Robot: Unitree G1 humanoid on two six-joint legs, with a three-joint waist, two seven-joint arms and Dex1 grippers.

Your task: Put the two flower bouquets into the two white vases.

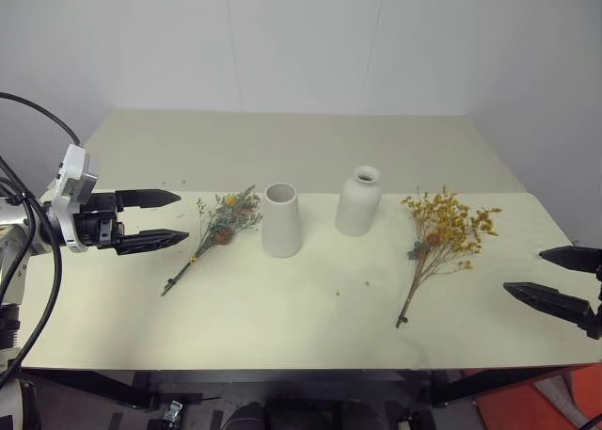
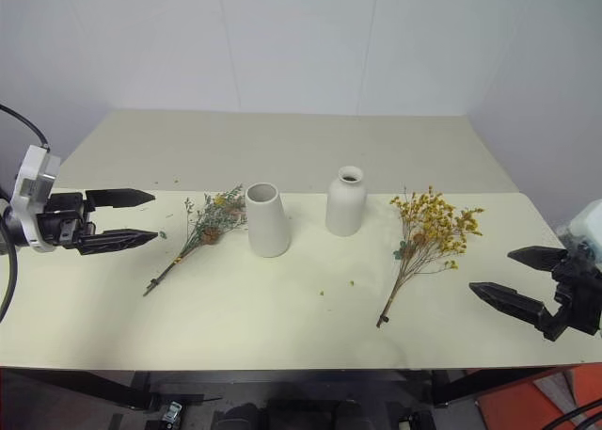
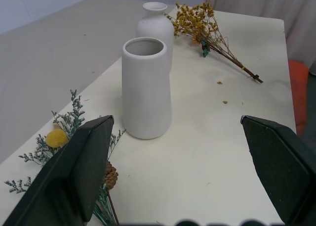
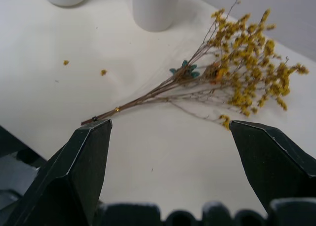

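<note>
Two white vases stand mid-table: a wide-mouthed tapered vase (image 1: 281,220) and, to its right, a narrow-necked bottle vase (image 1: 358,201). The small grey-green bouquet (image 1: 218,227) with a pine cone lies flat left of the tapered vase. The larger yellow-orange bouquet (image 1: 442,237) lies flat right of the bottle vase, stems toward the front edge. My left gripper (image 1: 179,216) hovers open just left of the small bouquet, nothing between its fingers. My right gripper (image 1: 541,274) is open at the table's right end, right of the yellow bouquet (image 4: 224,70), empty.
The pale table (image 1: 282,308) carries a few small crumbs (image 1: 366,282) in front of the vases. A second pale surface (image 1: 282,148) lies behind, against a white wall. Something red (image 1: 574,402) sits on the floor at the front right.
</note>
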